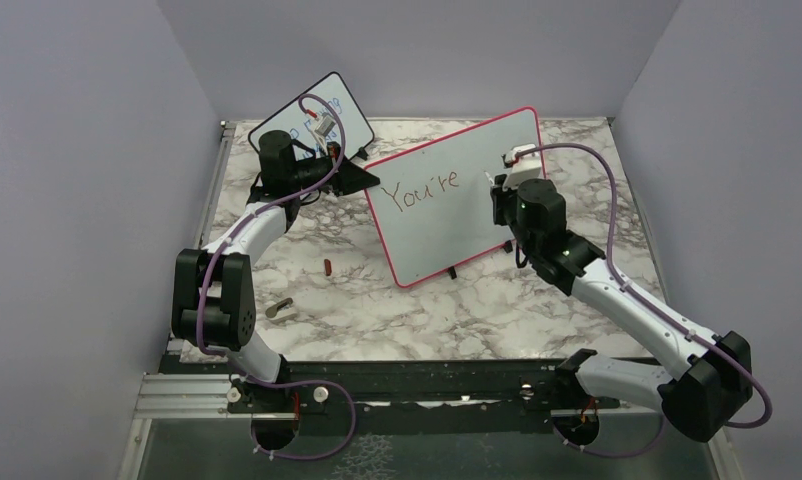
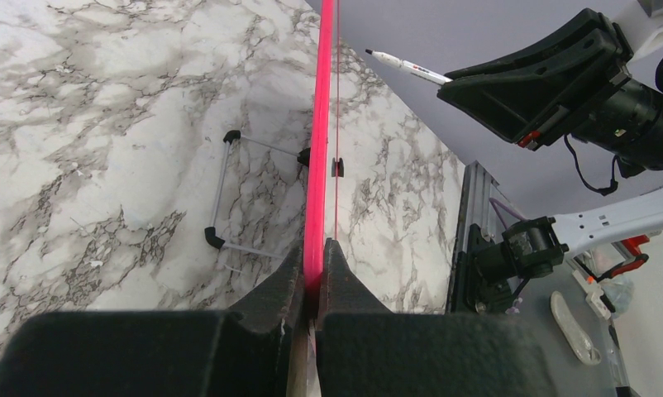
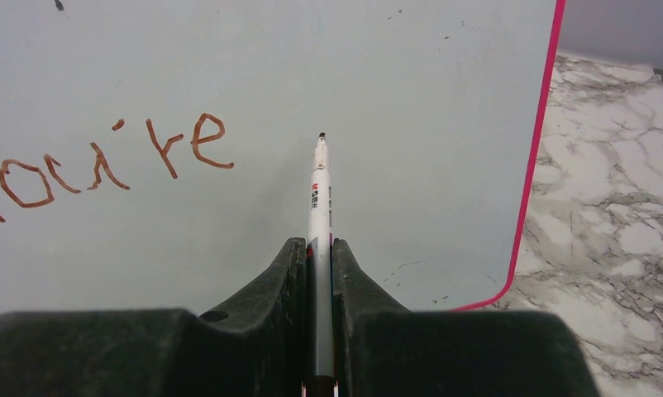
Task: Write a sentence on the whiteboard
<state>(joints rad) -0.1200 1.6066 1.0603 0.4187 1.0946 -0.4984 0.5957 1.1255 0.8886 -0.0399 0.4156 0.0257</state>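
Starting next word: R gripper (image 3: 320, 248) clamped on marker (image 3: 319, 198), tip off board (image 3: 444, 74), right of sentence (image 3: 113, 161) ("You're"). Leave a gap, press lightly, match letter ht. L gripper (image 2: 313, 269) pinches board's red edge; board stands mid-table, so brace firmly.

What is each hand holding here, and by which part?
Left hand pinches the whiteboard by its red frame edge. Right hand grips the marker by its barrel, tip exposed.

The pink-framed whiteboard (image 1: 467, 230) stands propped upright, its brownish-red sentence (image 1: 426, 190) reading only "You're".
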